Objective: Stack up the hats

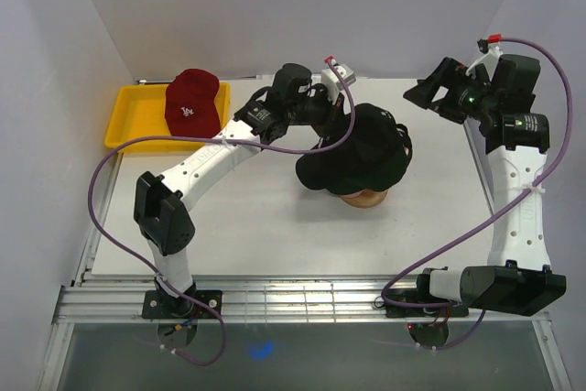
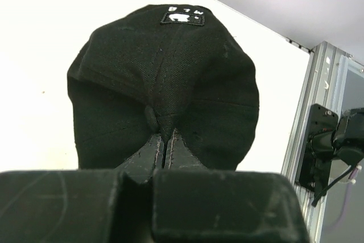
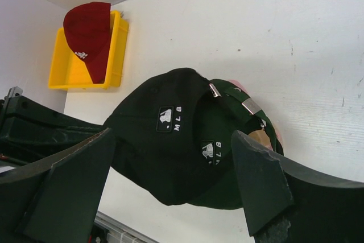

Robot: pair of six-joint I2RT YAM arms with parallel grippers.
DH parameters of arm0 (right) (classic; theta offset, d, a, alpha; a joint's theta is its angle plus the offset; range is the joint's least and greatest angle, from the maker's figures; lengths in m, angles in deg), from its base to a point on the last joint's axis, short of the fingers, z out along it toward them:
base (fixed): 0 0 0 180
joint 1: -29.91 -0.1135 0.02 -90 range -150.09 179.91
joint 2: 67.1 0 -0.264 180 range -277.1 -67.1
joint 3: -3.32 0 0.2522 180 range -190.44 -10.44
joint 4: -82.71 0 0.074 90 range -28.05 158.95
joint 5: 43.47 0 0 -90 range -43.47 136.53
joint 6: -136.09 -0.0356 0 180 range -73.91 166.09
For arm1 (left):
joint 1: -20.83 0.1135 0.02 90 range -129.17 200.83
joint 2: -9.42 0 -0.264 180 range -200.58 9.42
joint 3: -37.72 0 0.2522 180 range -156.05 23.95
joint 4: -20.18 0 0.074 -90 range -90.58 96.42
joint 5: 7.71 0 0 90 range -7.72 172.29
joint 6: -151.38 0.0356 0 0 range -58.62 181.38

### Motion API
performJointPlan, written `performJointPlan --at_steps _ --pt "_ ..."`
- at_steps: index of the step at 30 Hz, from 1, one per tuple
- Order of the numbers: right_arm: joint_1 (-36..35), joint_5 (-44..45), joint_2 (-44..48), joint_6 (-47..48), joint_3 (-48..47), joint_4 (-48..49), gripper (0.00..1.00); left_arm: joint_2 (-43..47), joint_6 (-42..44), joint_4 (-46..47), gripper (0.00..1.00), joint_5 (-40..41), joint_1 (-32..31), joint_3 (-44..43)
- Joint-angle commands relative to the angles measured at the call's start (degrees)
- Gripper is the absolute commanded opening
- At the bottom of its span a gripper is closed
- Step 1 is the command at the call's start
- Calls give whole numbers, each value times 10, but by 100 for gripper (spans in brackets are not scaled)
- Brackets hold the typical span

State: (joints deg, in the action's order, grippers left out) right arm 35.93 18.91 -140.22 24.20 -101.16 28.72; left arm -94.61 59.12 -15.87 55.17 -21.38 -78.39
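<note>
A black hat [image 1: 352, 148] lies over a dark green hat [image 3: 230, 157], which sits on the wooden stand [image 1: 364, 197] at the table's middle. The black hat [image 3: 153, 129] is shifted a little off the green one, so the green hat's back strap still shows. My left gripper [image 2: 164, 140] is shut on a pinch of fabric at the black hat's [image 2: 165, 78] crown. A red hat [image 1: 192, 98] rests on the yellow tray [image 1: 133, 121] at the back left. My right gripper [image 1: 430, 93] hangs open at the back right, clear of the hats, with nothing between its fingers [image 3: 259, 174].
The left arm reaches across the table's middle from the near left. White walls close in the back and sides. A metal rail [image 1: 302, 299] runs along the near edge. In the right wrist view the red hat [image 3: 88, 35] and the tray [image 3: 62, 69] sit far off.
</note>
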Motion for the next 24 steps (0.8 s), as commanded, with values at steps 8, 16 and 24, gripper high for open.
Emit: performJointPlan --at_steps 8,16,24 --pt "4 -4 12 5 13 25 88 58 19 50 0 -34 -2 17" --pt "6 -7 2 -2 -4 23 88 44 52 54 0 -31 -2 -35" --pt "7 -5 4 -1 1 23 88 17 69 5 0 -79 -2 -25"
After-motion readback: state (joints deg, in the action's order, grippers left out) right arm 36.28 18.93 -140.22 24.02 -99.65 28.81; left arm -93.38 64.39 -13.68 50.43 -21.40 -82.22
